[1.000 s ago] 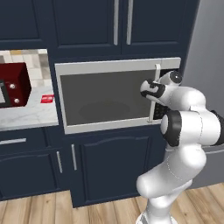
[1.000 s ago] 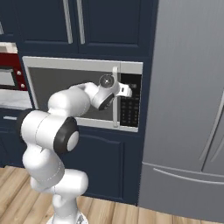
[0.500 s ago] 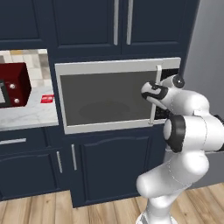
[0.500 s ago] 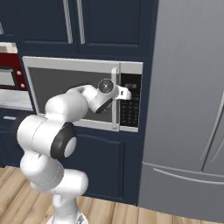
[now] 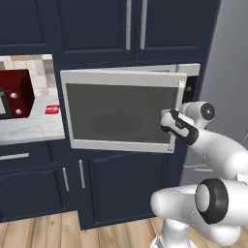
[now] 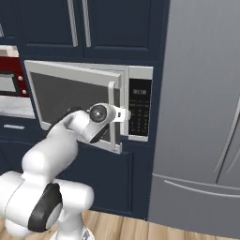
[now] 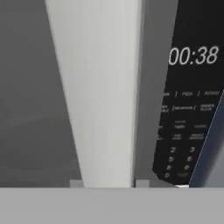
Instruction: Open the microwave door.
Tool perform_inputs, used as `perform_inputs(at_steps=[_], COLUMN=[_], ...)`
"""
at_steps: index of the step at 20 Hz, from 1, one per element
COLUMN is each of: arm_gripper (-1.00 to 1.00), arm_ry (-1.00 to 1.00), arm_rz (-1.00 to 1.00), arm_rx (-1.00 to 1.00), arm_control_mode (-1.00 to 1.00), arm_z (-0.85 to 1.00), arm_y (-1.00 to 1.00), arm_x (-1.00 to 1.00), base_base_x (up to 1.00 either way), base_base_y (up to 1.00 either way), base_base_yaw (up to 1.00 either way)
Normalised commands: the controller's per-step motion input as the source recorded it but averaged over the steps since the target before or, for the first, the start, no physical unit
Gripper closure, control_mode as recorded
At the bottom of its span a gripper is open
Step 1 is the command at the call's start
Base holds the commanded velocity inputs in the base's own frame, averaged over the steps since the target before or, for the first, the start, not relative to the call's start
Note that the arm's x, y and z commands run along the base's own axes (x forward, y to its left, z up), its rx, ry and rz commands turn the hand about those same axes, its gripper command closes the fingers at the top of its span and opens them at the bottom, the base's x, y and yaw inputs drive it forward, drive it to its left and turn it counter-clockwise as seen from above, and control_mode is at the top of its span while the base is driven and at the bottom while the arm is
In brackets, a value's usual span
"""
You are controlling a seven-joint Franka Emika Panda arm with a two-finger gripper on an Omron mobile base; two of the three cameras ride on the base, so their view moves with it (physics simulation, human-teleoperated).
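The microwave (image 6: 140, 77) is built in among navy cabinets. Its door (image 5: 116, 114), silver-framed with a dark window, stands a little ajar, the handle side swung out from the box. My gripper (image 5: 170, 121) is shut on the slim vertical handle (image 5: 180, 99) near its middle. From the right base view the gripper (image 6: 123, 114) sits at the handle (image 6: 111, 93), just in front of the black keypad strip (image 6: 139, 110). In the hand view the pale handle bar (image 7: 100, 87) runs up between the two finger tips, the keypad (image 7: 188, 109) with its clock beside it.
A dark-red appliance (image 5: 12, 94) with knobs stands on the pale counter (image 5: 34, 131) to the left. Navy cabinet doors (image 5: 97, 24) lie above and below (image 5: 121, 184) the microwave. A tall grey fridge (image 6: 201, 117) fills the right side.
The door has swung out from flush to slightly ajar. My gripper has come back toward the base with the handle in it.
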Motion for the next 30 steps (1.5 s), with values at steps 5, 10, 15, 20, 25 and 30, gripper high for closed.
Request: perform_inputs(at_steps=[5,10,15,20,25,30], arm_gripper=[1.0,-1.0,-1.0,-1.0,-1.0,-1.0], arm_ry=[-0.05,-0.03,0.0,-0.02,0.0,-0.04], arm_rz=[0.0,0.0,-0.01,-0.02,0.0,-0.01], arm_rx=[-0.01,-0.06,-0.14,-0.05,-0.01,0.13], arm_control_mode=[-1.0,-1.0,-1.0,-1.0,-1.0,-1.0], arm_z=[1.0,1.0,0.9,0.0,-0.44,0.15], arm_y=[0.46,0.59,0.65,0.06,-0.35,-0.69], arm_x=[-1.0,-1.0,-0.99,-1.0,-1.0,-0.85], base_base_x=[0.0,0.0,0.0,0.0,0.0,0.0], base_base_y=[0.0,0.0,0.0,0.0,0.0,0.0], base_base_yaw=[0.0,0.0,0.0,0.0,0.0,0.0])
